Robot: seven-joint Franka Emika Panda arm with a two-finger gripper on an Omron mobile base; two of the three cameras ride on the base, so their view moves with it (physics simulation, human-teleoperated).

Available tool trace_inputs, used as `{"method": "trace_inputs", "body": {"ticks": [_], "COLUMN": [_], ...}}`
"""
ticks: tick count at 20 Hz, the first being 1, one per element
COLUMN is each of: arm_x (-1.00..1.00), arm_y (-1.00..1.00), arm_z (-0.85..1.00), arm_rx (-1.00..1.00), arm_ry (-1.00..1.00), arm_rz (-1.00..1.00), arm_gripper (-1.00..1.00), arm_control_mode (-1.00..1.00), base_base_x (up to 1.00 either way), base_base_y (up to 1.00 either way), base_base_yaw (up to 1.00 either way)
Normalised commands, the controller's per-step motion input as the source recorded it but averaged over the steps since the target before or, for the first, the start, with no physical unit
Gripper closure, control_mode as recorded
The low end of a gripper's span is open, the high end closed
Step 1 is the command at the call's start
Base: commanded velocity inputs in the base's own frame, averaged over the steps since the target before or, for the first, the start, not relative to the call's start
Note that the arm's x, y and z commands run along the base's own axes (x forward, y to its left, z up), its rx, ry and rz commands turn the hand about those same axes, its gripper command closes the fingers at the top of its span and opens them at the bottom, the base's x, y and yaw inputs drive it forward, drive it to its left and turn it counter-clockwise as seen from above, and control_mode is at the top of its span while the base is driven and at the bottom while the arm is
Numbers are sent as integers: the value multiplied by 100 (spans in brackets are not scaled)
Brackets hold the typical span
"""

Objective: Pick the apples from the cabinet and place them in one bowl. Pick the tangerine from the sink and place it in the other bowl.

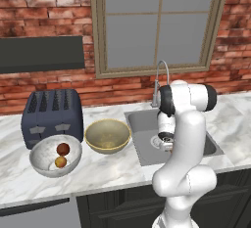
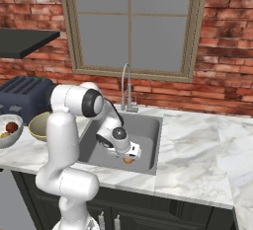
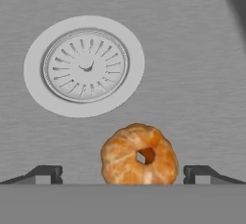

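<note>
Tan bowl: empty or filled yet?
Empty. The tan bowl shows bare inside; the tangerine lies in the sink, between the open gripper.

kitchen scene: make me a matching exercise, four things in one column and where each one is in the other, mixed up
Things:
1. apples
2. tangerine
3. tan-olive bowl
4. toaster

Places:
A. on the sink floor, between the open gripper fingertips
B. on the counter, by the wall, behind the pale bowl
C. inside the pale bowl
D. on the counter, between the pale bowl and the sink

Pairs: 1-C, 2-A, 3-D, 4-B
</note>
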Motion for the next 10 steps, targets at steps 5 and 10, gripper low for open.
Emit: {"method": "trace_inputs", "body": {"ticks": [5, 10], "arm_x": [11, 0], "arm_y": [-8, -13], "arm_z": [0, 0], "arm_rx": [0, 0], "arm_ry": [0, 0], "arm_rz": [0, 0], "arm_gripper": [-100, -100], "arm_control_mode": [-100, -100], "base_base_x": [0, 0], "base_base_y": [0, 0], "base_base_yaw": [0, 0]}}
